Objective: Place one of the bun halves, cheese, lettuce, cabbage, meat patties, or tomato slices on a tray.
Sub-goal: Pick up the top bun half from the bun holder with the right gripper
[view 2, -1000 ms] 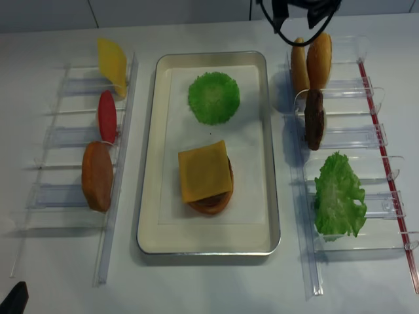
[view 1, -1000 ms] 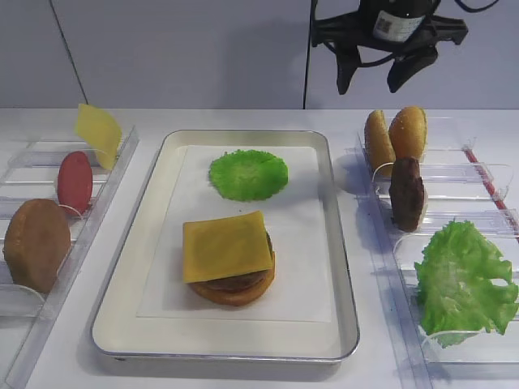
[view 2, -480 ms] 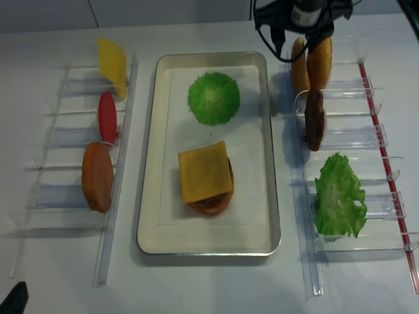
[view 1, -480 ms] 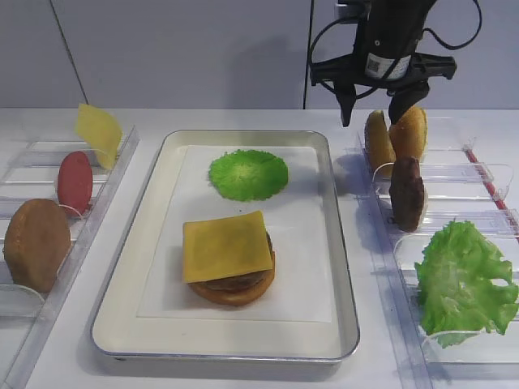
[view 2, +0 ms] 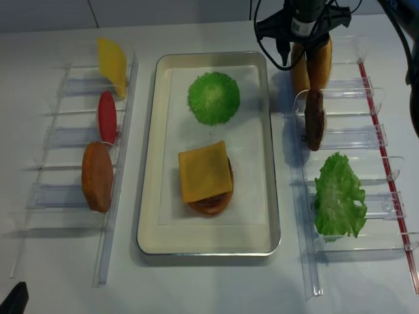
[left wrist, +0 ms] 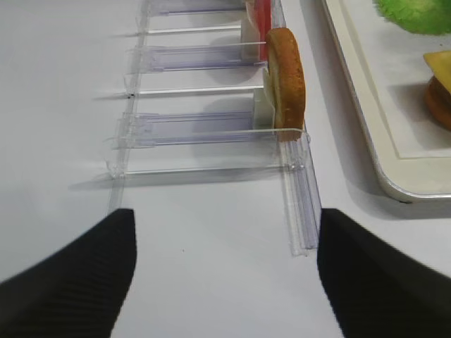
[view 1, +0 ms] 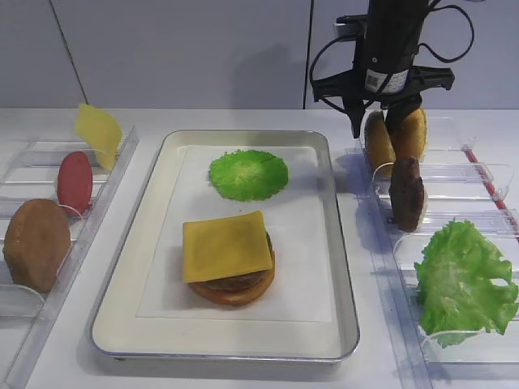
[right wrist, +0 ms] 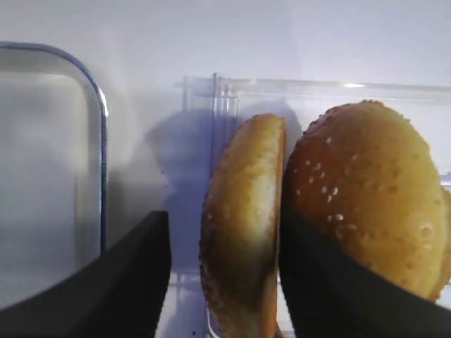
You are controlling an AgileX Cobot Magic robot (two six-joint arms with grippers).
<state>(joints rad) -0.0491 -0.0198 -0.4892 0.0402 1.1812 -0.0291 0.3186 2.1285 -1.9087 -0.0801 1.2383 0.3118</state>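
Sitting centre frame on tray (view 1: 340, 243): cabbage (view 1: 248, 173), cheese (view 1: 226, 245)-topped stack. Straddling upper-right bun half (right wrist: 243, 225), right gripper (right wrist: 224, 274) jaws spread, contact unclear.

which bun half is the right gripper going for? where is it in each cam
Exterior high: the left sesame bun half, upper right, upright in the rack behind the meat patty.
Exterior high (realsense): top right, same rack, beside the tray.
Right wrist: centre, between the two dark fingers.
Left wrist: not in view.
Shared landmark: its twin bun half on its right.
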